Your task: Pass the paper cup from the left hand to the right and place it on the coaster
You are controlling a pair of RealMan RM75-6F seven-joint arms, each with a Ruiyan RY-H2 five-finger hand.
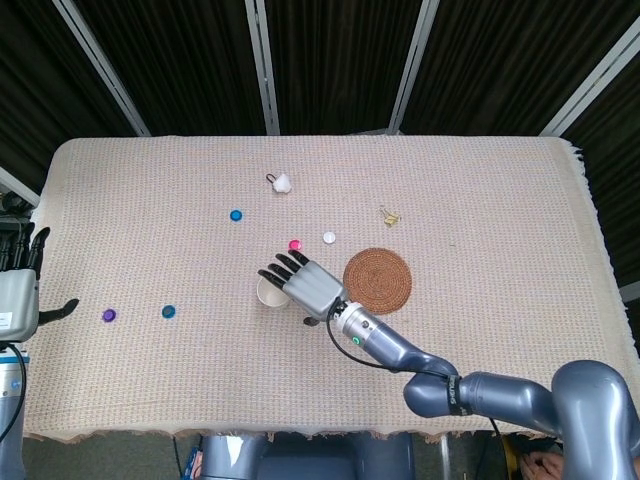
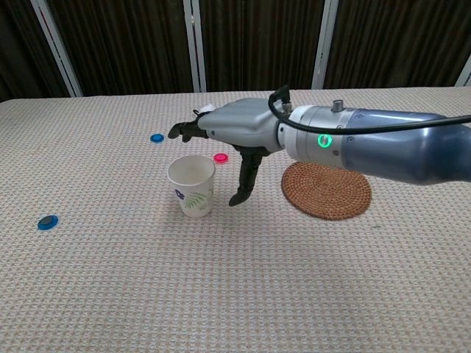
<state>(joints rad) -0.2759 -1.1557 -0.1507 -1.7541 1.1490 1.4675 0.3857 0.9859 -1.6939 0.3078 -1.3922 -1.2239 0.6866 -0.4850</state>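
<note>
Beige woven cloth covers the table [image 1: 500, 180], which stands before dark curtains. Near the middle stands the paper cup [image 2: 192, 184], upright, white with a green leaf print on its side. Nothing grips it. The right hand [image 2: 228, 132] hovers over and just beside the cup, palm down, fingers spread and stretched out above the rim, thumb hanging toward the cloth at the cup's right. It holds nothing. From the chest view there is a visible gap between the thumb and the cup wall. Its grey arm runs back to the right, a green light glowing near the wrist.

The round brown woven coaster [image 1: 378, 281] lies flat just right of the cup, bare, with the arm passing above its near edge.

The left hand [image 1: 18, 292] sits at the far left edge of the table, well apart from the cup, fingers straight and holding nothing.

Small things dot the cloth: a pink disc [image 1: 295, 245] and a white disc [image 1: 329, 238] behind the cup, a blue disc [image 1: 236, 215], another blue disc [image 1: 168, 312], a purple disc [image 1: 108, 315], a white tuft [image 1: 283, 182], and a small gold clip [image 1: 390, 216].
</note>
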